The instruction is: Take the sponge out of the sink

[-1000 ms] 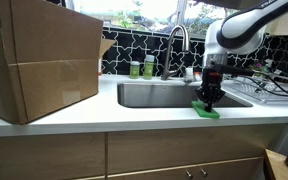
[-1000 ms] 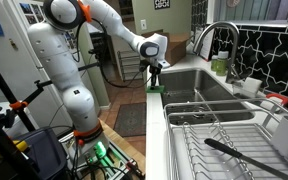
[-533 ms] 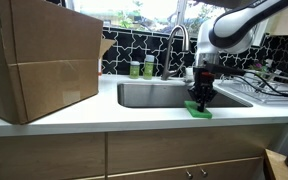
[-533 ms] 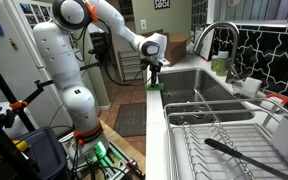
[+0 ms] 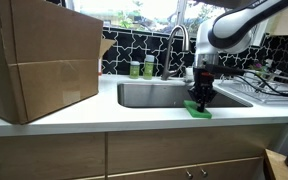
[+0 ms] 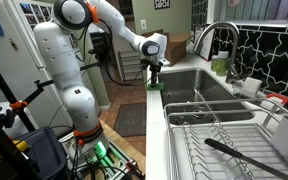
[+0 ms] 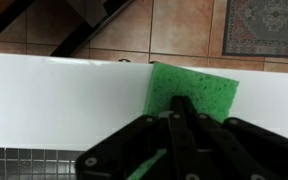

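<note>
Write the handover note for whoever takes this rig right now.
Gripper: down on the counter strip in front of the sink; jaws look closed on the sponge.
Sponge: flat on the white counter, outside the basin, close to the counter's front edge.
Done: the sponge is out of the sink.
Left: open the jaws and lift clear. Consider setting the sponge further from the edge first, since it might slip off.
</note>
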Robot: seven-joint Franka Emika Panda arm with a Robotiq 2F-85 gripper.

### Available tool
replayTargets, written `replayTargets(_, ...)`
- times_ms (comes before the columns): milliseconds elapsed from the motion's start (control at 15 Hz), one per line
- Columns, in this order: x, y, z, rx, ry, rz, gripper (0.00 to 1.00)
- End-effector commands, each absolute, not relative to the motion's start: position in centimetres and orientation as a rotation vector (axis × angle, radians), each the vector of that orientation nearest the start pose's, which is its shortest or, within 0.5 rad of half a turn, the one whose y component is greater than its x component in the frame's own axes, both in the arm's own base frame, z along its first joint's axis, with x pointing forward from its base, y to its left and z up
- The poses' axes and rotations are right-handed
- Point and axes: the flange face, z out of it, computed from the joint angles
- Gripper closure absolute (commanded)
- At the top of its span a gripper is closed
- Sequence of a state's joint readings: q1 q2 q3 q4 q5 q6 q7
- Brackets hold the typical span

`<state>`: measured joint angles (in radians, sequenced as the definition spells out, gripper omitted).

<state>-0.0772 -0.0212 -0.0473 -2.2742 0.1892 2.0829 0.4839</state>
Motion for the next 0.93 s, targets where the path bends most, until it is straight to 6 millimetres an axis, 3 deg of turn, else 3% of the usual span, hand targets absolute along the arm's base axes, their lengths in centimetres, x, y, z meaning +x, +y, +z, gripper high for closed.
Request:
replayTargets(0, 47.1, -6.6, 34.5, -2.859, 1.079, 0.384, 0.95)
replayTargets(867, 41.0, -12.5, 33.0, -2.942, 1.253, 0.600, 0.95)
